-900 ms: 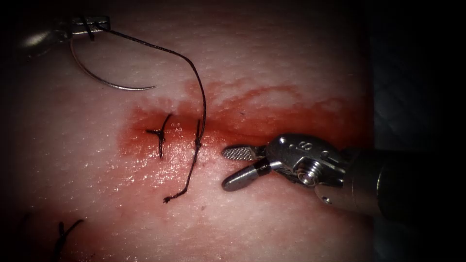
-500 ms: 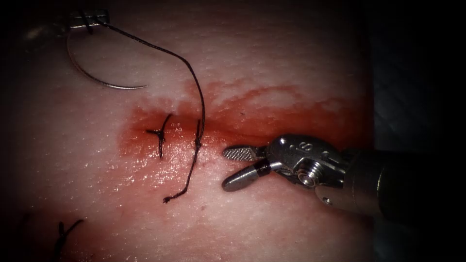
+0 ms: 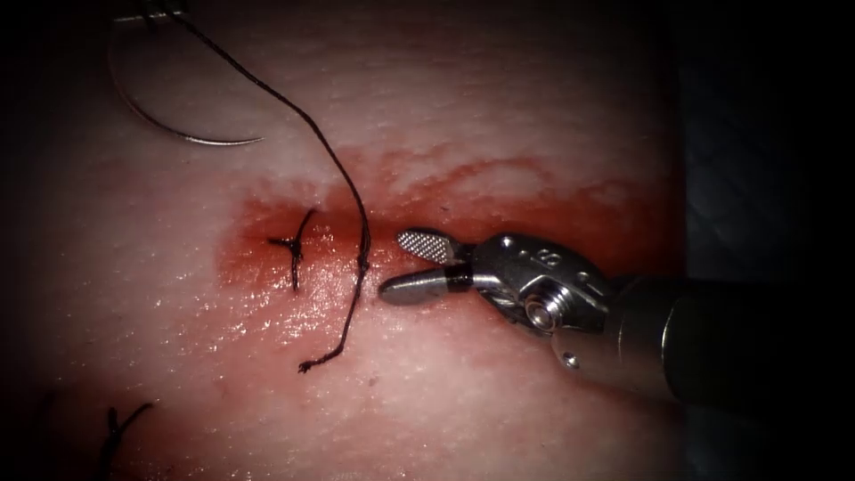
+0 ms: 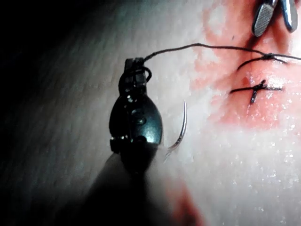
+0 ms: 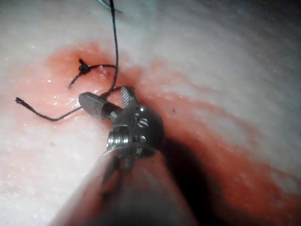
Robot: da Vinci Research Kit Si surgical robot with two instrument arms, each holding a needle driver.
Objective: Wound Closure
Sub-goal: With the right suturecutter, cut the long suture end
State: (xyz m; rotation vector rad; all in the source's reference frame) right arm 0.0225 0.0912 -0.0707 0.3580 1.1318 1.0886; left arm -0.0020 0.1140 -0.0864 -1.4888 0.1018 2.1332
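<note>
Right tool (image 3: 403, 264) jaws spread, holding nothing, tips just right of knotted stitch (image 3: 362, 264) on cut (image 3: 427, 233), closer than half second ago. Thread (image 3: 312, 125) runs from that stitch up and away to left tool (image 4: 134, 77), which has drawn it straighter. Left jaws pressed on thread, probably beside needle's rear end; dim there. Needle (image 3: 169, 125) hangs free above tissue (image 3: 499, 107), not in it. No containers; red fluid (image 3: 534, 205) pools along cut.

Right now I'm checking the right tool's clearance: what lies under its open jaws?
Under the right tool lies wet tissue stained with red fluid, just right of the thread. Its jaws stand open and hold nothing. The tissue beneath its wrist is covered.
</note>
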